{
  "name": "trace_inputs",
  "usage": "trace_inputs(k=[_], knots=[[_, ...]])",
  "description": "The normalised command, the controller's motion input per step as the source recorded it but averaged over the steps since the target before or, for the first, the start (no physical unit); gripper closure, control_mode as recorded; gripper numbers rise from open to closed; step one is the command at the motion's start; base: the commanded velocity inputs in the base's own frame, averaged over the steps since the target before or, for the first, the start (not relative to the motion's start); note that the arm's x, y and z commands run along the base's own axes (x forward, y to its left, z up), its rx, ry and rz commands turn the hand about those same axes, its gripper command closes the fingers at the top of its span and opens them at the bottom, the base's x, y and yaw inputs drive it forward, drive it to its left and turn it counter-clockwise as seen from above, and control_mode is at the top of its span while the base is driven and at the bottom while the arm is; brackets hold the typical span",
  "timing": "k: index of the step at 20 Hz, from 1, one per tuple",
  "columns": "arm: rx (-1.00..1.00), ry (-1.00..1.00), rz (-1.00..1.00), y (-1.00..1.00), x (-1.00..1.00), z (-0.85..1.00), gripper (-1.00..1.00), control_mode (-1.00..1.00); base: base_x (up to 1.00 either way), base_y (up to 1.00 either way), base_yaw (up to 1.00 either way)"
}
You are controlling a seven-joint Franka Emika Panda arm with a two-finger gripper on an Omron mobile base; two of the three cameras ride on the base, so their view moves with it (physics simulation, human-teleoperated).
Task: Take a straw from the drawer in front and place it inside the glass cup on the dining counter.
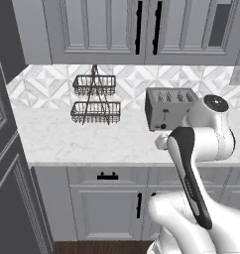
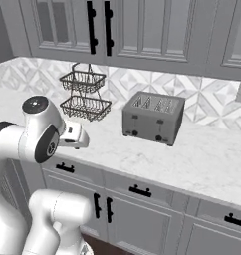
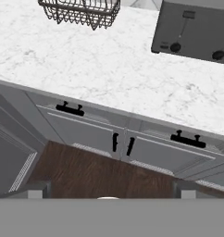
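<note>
Currently: reach not begun, every drawer front shut.
Gripper (image 3: 109, 192): released, jaws wide, nothing held; hovers above the floor before the cabinets.
Drawer (image 3: 79, 115): ahead and below the worktop edge, toward the view's left.
Handle (image 3: 70, 109): black bar, long axis along the drawer front.
Straw: presumably inside, hidden.

Closed drawer (image 3: 81, 121) below marble worktop (image 3: 109, 69).
</note>
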Motion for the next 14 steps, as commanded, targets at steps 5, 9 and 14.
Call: trace_inputs(k=[5,9,14], knots=[[0.0,0.0,0.0,0.0,0.0,0.0,-1.0,1.0,0.0,-0.46,0.37],[0.0,0.0,0.0,0.0,0.0,0.0,-1.0,1.0,0.0,-0.42,0.41],[0.0,0.0,0.0,0.0,0.0,0.0,-1.0,1.0,0.0,-0.64,0.4]])
